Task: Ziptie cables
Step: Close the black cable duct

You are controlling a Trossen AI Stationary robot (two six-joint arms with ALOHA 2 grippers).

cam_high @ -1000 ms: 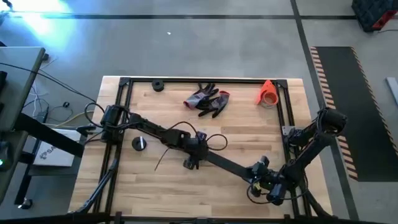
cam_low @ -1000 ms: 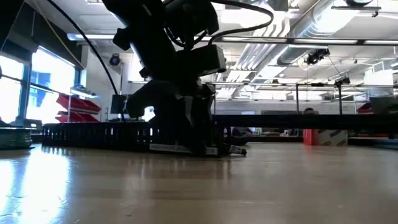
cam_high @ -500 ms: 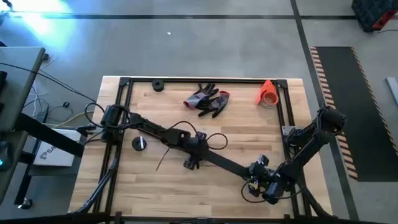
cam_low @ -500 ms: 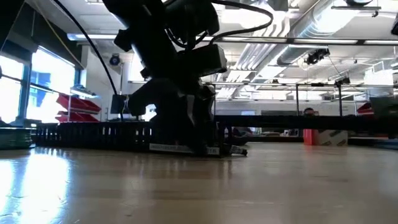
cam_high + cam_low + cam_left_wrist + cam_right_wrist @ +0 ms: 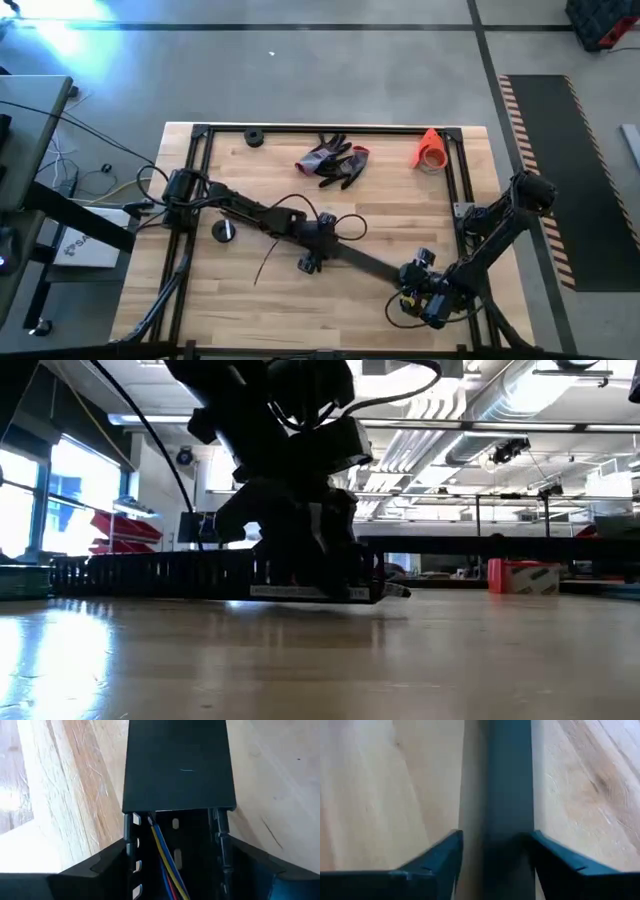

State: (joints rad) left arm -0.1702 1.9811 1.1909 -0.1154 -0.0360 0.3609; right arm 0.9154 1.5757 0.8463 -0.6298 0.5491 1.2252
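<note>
A long black slotted channel [image 5: 362, 265] lies slantwise across the table's middle. Blue, yellow and red cables [image 5: 162, 855] run inside it and pass under its flat cover [image 5: 180, 765]. A thin dark wire [image 5: 266, 258] lies loose on the wood to the left. My left gripper [image 5: 308, 262] is shut on the channel's left end. My right gripper [image 5: 414, 292] is open over the channel's middle part. Its two fingers stand on either side of the strip [image 5: 507, 795], and a gap shows beside one finger [image 5: 445, 857]. My left gripper pinches the channel's two side walls [image 5: 129, 845] between its fingers, next to the edge of the cover. The fingers point down and lie across the channel. In the low view the held end [image 5: 385, 592] sits just above the tabletop, and the rest of the channel stretches away level.
Grey-and-red gloves [image 5: 335, 160] lie at the far middle, with an orange cone-shaped piece [image 5: 430, 150] at the far right. Two black round parts [image 5: 253, 138] [image 5: 225, 230] sit on the left half. A black frame [image 5: 190, 230] borders the table.
My right gripper has gone along the channel toward the table's left edge. The channel end in my left gripper has risen slightly off the table and shifted sideways. The loose thin wire has shifted a little with it.
</note>
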